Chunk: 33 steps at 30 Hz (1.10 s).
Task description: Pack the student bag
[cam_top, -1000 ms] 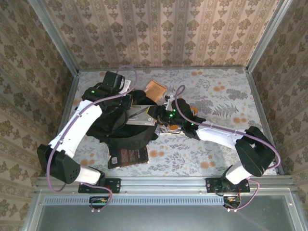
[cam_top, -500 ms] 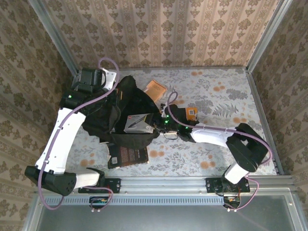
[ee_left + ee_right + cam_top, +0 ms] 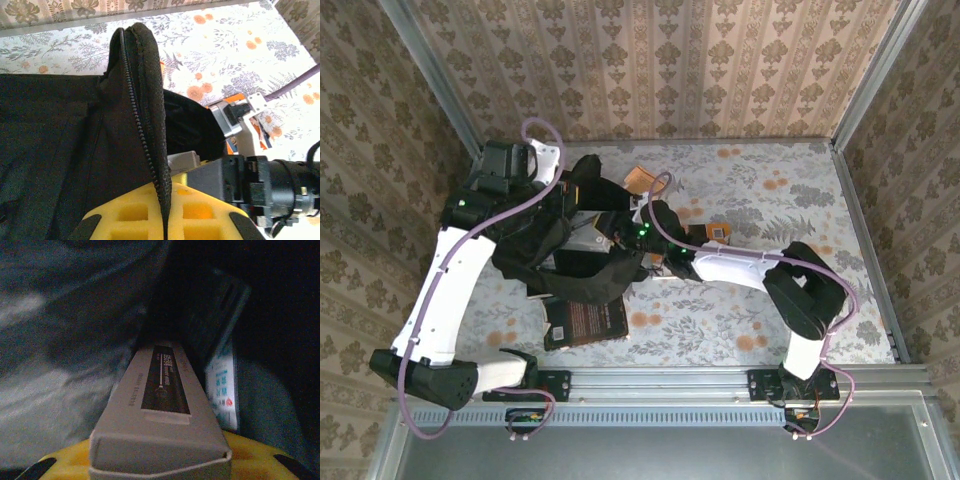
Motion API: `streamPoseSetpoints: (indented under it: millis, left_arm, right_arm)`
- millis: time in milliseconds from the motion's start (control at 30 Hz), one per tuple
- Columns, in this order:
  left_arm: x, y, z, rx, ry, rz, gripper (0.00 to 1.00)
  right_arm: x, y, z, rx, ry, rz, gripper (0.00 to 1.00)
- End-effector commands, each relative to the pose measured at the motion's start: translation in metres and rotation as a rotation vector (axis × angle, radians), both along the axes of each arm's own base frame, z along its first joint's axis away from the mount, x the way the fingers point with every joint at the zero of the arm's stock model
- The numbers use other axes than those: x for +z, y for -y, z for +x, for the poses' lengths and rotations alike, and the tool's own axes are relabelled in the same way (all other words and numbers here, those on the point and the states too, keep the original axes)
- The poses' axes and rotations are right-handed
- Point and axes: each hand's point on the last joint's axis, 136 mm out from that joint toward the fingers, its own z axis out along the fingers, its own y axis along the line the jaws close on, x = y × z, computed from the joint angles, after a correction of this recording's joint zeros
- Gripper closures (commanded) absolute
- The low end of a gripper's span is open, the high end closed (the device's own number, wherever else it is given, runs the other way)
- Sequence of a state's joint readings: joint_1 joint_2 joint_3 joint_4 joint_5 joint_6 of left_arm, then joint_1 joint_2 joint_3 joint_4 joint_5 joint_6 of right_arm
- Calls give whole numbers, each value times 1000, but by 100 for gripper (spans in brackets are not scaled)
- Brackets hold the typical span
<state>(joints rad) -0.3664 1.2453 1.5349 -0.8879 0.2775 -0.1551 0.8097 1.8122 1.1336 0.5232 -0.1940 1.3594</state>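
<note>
Student bag on the floral worktop, with both grippers at it.

The bag is a crumpled black mass. The left gripper is at its back rim, and the right gripper reaches into it from the right. The left gripper's yellow fingers are pinched narrow on the zip-lined rim of the bag, and that rim stands up from them as a ridge. The right gripper is closed on a grey box and holds it inside the bag's dark interior. The box's long axis points away from the gripper, deeper into the bag.

In the top view the bag's bulk runs roughly left to right. Its raised mouth faces the right arm. The folds hide the bag's exact outline, so its long axis cannot be told more closely.

Inside the bag, just right of the grey box, a booklet with a blue-and-white cover leans upright against the fabric.

Outside the bag:
- A dark-covered book lies flat just in front of it, with one edge under a black strap.
- An orange flat item lies just behind it.
- A small orange card lies to its right, beside the right arm's forearm.

The right arm's forearm crosses the worktop on the bag's right side and its gripper reaches into the bag's mouth.
</note>
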Motion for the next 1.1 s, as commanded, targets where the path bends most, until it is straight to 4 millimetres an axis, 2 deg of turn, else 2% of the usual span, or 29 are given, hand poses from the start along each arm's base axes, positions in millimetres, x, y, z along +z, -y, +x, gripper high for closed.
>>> streamPoseSetpoints:
  millis: [0,100,167,233,300,367,433,567,667,800,933,1067]
  left_arm:
    - [81,18,-9,-81,220,-186,100]
    - [90,19,-8,-86,242,-189,100]
    - [92,19,-7,-87,252,-181,100]
    - [89,15,-4,-71,260,-150,100]
    - [84,9,0,-48,269,-116,100]
    - [79,2,5,-21,264,-86,100]
    - [74,-5,9,3,256,-62,100]
    - [66,-26,20,98,277,35,100]
    - [63,-59,30,263,311,143,100]
    - [78,-98,42,452,388,168,100]
    - [100,-126,57,569,454,203,100]
    - [109,-152,67,659,451,208,100]
  right_arm:
    - [-5,-7,28,-143,-55,15,60]
    - [-5,-20,44,-210,-66,7,57]
    - [1,-38,57,-218,-38,13,51]
    - [2,-63,69,-183,-25,9,40]
    - [-9,-83,77,-141,-24,6,26]
    - [-11,-92,80,-117,-9,13,16]
    - [-4,-93,78,-94,43,-2,11]
    - [12,-88,67,-30,154,-97,2]
    - [24,-81,51,27,244,-164,0]
    - [42,-68,31,120,376,-271,0]
    - [66,-48,13,166,497,-374,0]
    - [85,-28,-2,201,582,-429,0]
